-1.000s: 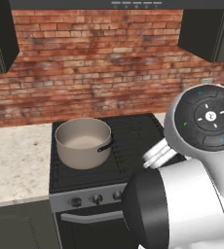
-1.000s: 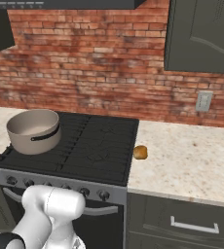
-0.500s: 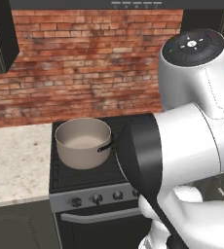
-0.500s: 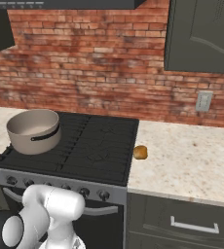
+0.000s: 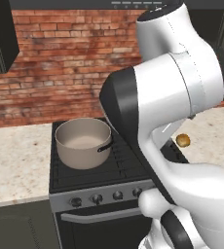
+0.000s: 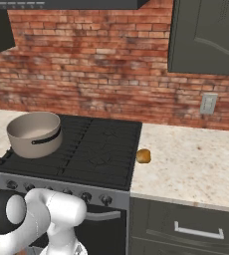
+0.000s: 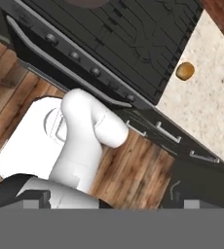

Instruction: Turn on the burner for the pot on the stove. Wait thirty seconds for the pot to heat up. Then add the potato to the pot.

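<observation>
The pot [image 5: 83,142] sits on the front left burner of the stove [image 6: 101,149]; its dark handle sticks out toward the middle. The potato [image 6: 143,156] lies on the counter [image 6: 196,164] just right of the stove, well apart from the pot. The gripper's tips are too hard to see in the hand view; its jaws are wide open and hold nothing.
</observation>
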